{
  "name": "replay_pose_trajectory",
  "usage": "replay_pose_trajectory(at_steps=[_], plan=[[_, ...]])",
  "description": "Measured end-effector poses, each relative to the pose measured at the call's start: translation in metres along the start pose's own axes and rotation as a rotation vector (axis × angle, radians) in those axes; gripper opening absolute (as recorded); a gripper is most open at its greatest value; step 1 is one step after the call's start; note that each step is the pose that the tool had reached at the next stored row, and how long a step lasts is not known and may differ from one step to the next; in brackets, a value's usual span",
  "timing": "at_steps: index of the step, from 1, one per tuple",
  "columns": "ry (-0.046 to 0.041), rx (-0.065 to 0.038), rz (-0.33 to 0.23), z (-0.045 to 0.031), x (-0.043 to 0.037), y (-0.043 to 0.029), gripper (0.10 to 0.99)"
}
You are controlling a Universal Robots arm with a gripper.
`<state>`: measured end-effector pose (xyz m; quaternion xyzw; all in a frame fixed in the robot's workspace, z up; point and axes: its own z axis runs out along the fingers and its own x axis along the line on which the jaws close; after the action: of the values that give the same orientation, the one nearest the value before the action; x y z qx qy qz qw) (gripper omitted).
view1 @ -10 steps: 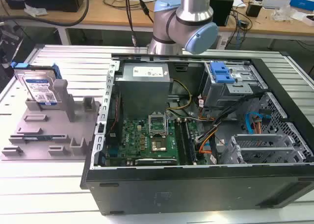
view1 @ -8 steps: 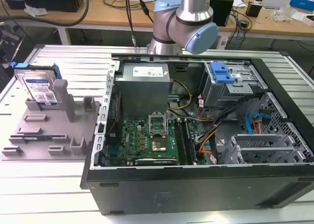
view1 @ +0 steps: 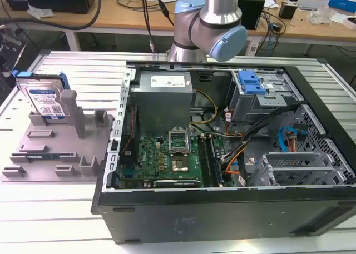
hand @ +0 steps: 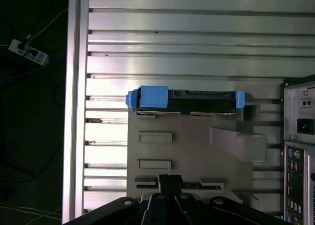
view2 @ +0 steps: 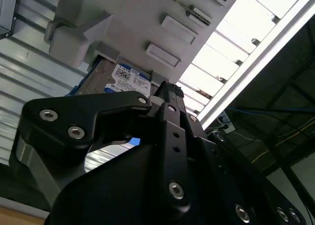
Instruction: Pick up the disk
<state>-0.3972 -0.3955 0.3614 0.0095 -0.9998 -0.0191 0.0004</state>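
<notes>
Noting disk (view1: 47, 101) upright on edge at the rear of fixture (view1: 55, 154), at the exterior view's left, label side toward that camera. Confirmed edge-on in the first wrist view, with blue rails (hand: 147, 97) capping both ends and the lower edge seated against the fixture. Recorded grey post (view1: 69, 106) rising from the fixture just in front of the disk, partly covering the label in the exterior view.

Found gripper (hand: 170, 178) closed, fingers pressed together, nothing held between them. Placed apart from the disk, no contact. Height above the fixture: cannot tell. Checked also in the second wrist view: black gripper (view2: 166, 89) body in the foreground, white-and-blue label in sight beyond the fingertips.

Observed fixture lying flat on slatted metal table (view1: 67, 220), carrying several low blocks and empty slots. Located just beside it, toward the exterior view's right, open computer case (view1: 222, 215) lying on its side. Logged inside the case: grey power supply (view1: 164, 87) at the back, green motherboard (view1: 161, 159) in front of it, blue latch (view1: 250, 83) on the drive bay further toward the exterior view's right, loose cables between. Noted arm (view1: 208, 20) rising behind the case, silver tube with blue joint caps.
</notes>
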Motion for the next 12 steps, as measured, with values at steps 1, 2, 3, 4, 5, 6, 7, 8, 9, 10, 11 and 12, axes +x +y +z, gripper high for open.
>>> replay_pose_trajectory(at_steps=[1, 2, 3, 4, 5, 6, 7, 8, 9, 10, 11, 12], plan=[[0.0000, 0.000, 0.000, 0.0000, 0.0000, 0.0000, 0.106], [0.0000, 0.000, 0.000, 0.0000, 0.0000, 0.0000, 0.106], [0.0000, 0.000, -0.001, 0.0000, 0.0000, 0.0000, 0.106], [0.0003, 0.000, -0.007, 0.0000, 0.0000, 0.0000, 0.106], [0.0009, 0.000, -0.025, 0.0000, 0.0000, 0.0000, 0.106], [0.0014, 0.000, -0.037, 0.0000, 0.0000, 0.0000, 0.106], [0.0020, 0.000, -0.054, 0.0001, 0.0000, 0.0000, 0.106], [0.0047, 0.000, -0.122, 0.0004, 0.0000, 0.0000, 0.106], [0.0068, 0.000, -0.179, 0.0008, 0.0000, 0.0000, 0.106], [0.0076, 0.000, -0.199, 0.0009, 0.0000, 0.0000, 0.106], [0.0085, 0.000, -0.224, 0.0011, 0.0000, 0.0000, 0.106], [0.0098, 0.000, -0.255, 0.0013, 0.0000, 0.0000, 0.106]])
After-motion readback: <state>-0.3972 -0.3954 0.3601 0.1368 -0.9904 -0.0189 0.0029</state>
